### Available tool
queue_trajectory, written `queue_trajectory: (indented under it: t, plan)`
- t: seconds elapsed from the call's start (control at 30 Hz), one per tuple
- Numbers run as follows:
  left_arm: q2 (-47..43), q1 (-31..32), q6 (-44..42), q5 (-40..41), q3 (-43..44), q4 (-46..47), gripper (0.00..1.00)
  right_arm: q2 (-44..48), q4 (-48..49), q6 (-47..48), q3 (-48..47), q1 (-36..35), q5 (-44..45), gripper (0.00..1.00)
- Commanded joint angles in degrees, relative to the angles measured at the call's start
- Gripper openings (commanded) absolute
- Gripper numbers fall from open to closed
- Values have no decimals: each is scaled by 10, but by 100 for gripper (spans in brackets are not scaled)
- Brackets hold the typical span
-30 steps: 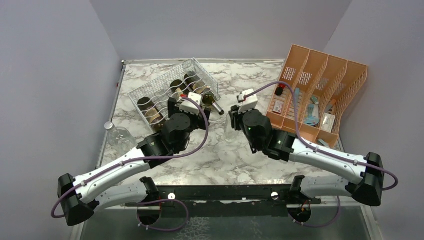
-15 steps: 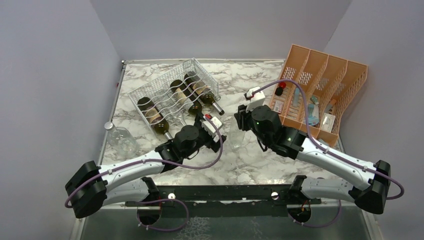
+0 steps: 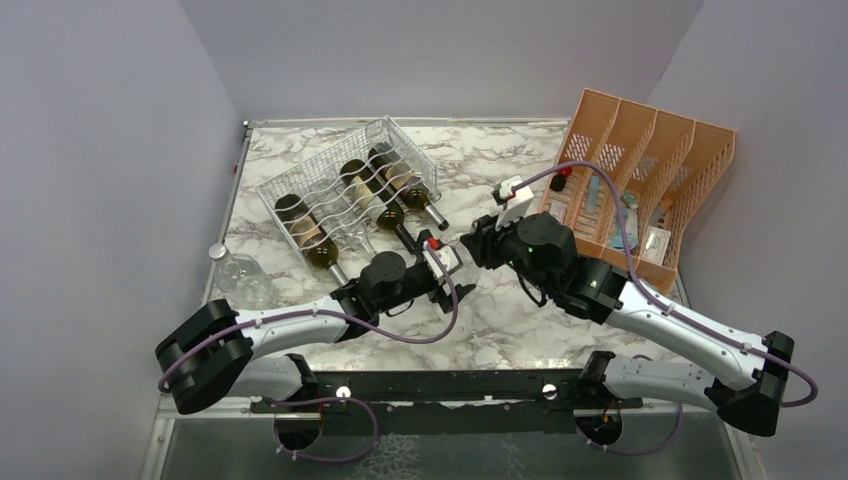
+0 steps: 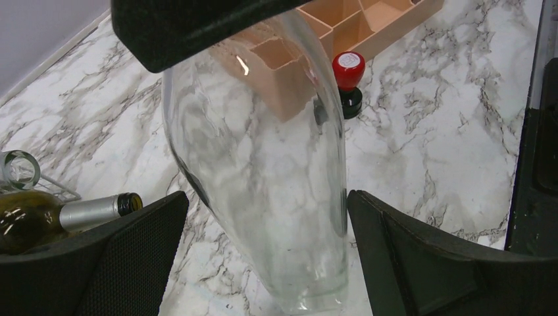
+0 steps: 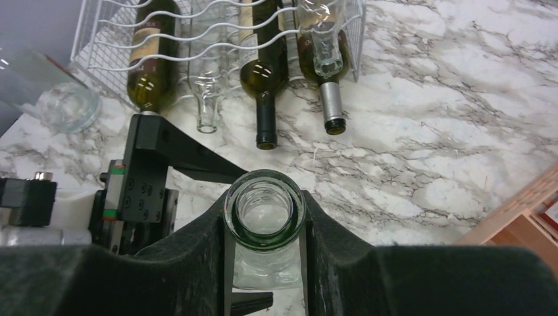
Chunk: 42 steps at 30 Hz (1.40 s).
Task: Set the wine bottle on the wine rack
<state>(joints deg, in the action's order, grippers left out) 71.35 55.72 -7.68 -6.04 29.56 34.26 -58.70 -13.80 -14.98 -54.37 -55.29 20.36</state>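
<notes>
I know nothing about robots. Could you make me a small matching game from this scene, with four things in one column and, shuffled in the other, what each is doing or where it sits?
Things:
1. right hand
2. left hand
3. wine rack
4. red-topped stopper

States:
A. stands beside the orange organizer
B. shut on the neck of the clear bottle
C. holds dark bottles lying down
D. open, fingers either side of the clear bottle's body

Pairs: 1-B, 2-D, 3-C, 4-A.

Likely lab booth, bare walls (image 3: 440,50), marble tabletop (image 3: 500,160)
</notes>
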Motion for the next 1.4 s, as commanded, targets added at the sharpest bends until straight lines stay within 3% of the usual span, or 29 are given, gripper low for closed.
queue_trajectory:
  t: [0.0,0.17,0.4,0.53,0.6,0.63,0.67,0.7,0.77,0.83,0.97,1.37]
  plan:
    - [13,-1,2,-9,-16,72,99,25,44,-10,-14,0,-36,1]
    - [24,-2,0,18,-32,105,92,36,51,-9,-6,0,-46,1]
    - [36,-2,-10,20,-42,126,70,45,44,-10,-10,-1,-55,1]
    - [33,-1,-20,31,-37,129,43,51,34,-10,-14,0,-52,1]
    - [32,-2,-26,40,-32,129,18,54,25,-14,-17,0,-48,1]
    - [31,-2,-35,40,-30,129,5,54,17,-15,-21,-1,-48,4]
    - [31,-2,-45,44,-28,129,0,56,5,-17,-27,-1,-48,14]
    - [31,-2,-55,47,-26,129,0,56,-12,-22,-34,0,-47,23]
    - [31,-1,-89,47,-21,129,0,59,-47,-30,-47,0,-45,52]
    - [28,-2,-130,44,-18,129,0,65,-70,-33,-62,0,-48,65]
    - [18,-2,-228,32,-11,129,0,78,-119,-30,-99,-1,-56,70]
    - [-52,21,-466,-3,-70,127,0,50,-277,3,-171,-1,-90,72]
